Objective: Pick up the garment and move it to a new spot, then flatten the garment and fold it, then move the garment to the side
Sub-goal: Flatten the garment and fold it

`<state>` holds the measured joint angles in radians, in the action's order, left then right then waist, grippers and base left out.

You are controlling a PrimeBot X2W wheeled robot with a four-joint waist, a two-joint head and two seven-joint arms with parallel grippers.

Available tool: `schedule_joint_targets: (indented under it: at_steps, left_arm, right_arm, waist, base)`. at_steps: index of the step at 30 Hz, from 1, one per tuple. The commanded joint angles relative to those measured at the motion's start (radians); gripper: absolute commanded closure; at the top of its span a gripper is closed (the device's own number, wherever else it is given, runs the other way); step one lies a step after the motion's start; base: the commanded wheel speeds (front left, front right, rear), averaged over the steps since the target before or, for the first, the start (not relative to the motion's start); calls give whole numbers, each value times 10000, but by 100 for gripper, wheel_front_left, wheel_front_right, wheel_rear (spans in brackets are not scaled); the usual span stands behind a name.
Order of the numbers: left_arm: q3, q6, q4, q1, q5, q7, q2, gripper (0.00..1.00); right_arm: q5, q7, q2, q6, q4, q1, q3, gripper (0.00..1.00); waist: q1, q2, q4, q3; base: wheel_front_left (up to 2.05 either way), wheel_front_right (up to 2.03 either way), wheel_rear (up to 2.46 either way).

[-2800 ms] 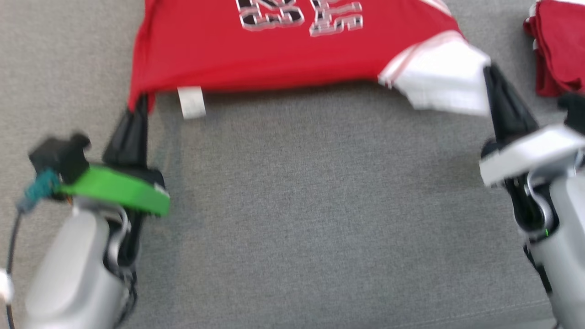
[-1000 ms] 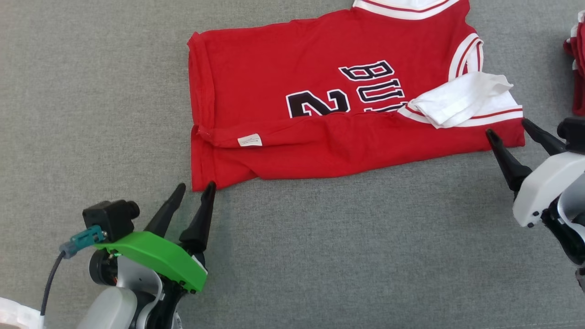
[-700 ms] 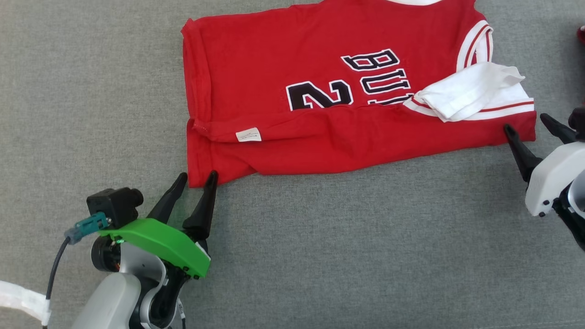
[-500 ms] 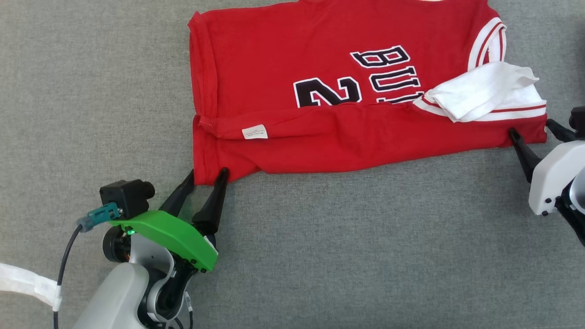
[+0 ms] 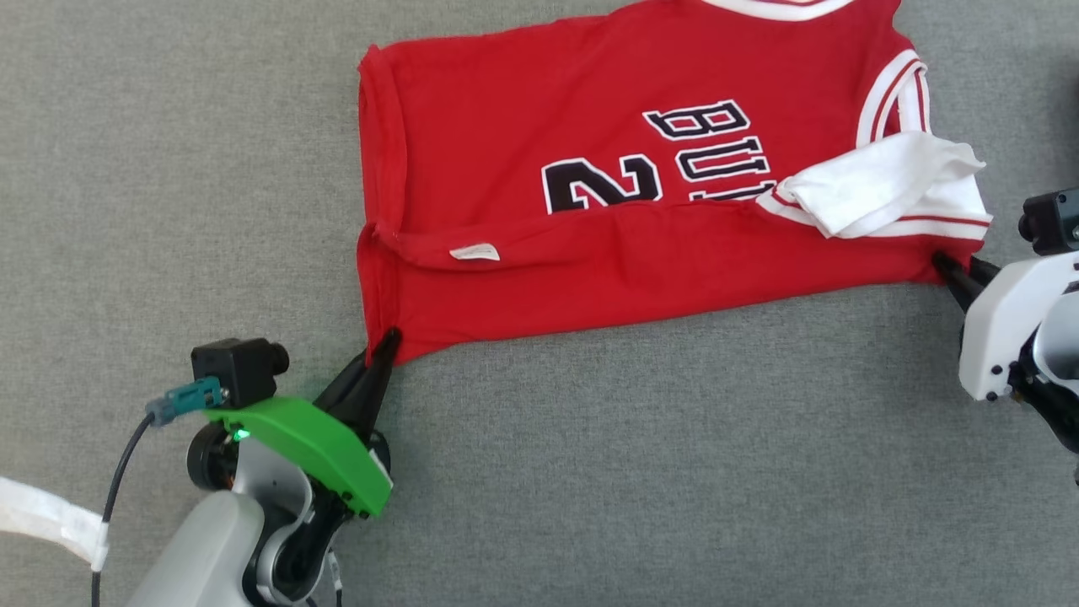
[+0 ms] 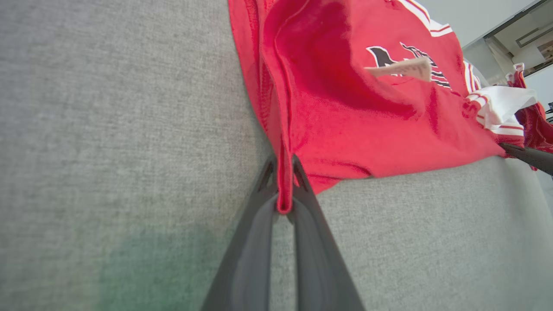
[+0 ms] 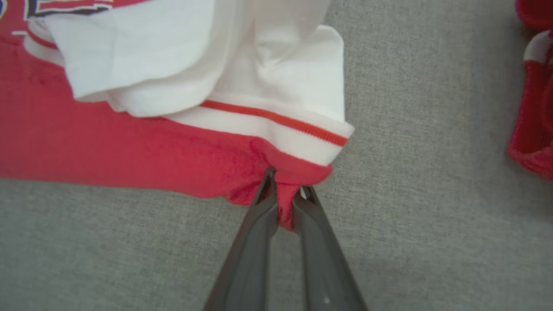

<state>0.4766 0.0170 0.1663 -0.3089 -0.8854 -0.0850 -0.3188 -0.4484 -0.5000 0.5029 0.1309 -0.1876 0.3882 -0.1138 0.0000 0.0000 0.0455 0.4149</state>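
The garment (image 5: 590,270) is a red jersey with black lettering and white trim, lying on the grey surface with its near part folded over. A white sleeve (image 5: 877,190) lies bunched at its right end. My left gripper (image 5: 383,346) is shut on the garment's near left corner (image 6: 283,190). My right gripper (image 5: 957,271) is shut on the near right corner (image 7: 285,198), just below the white striped trim (image 7: 276,129). Both corners are pinched between the dark fingers.
The grey fabric surface (image 5: 632,472) spreads all around the garment. More red cloth (image 7: 533,108) lies to the right of the garment. A small white label (image 5: 475,251) sits on the fold.
Both grippers have shut on the garment's near corners. Earlier they stood open at the edge of the cloth. The head view has shifted slightly.
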Motion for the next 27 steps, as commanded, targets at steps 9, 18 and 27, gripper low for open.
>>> schedule_joint_targets:
  at_steps: [9,18,27]
  left_arm:
    - [305,-294,-1607,2741,-675,-516,-705,100]
    - [514,-548,-2019,3879,-760,-166,-435,0]
    - [-603,-1499,-2752,2766,45,-37,-1550,0]
  right_arm:
    - [-2298,-1988,2031,-13,1755,-2872,420,100]
    - [-2328,-2126,1771,-10,2755,-3979,810,0]
    - [-2167,-2031,2177,-8,4679,-2518,1591,0]
  waist:
    - [0,0,289,-1285]
    - [0,0,231,-1310]
    - [0,0,-58,-550]
  base:
    - [0,0,0]
    - [0,0,0]
    - [0,0,0]
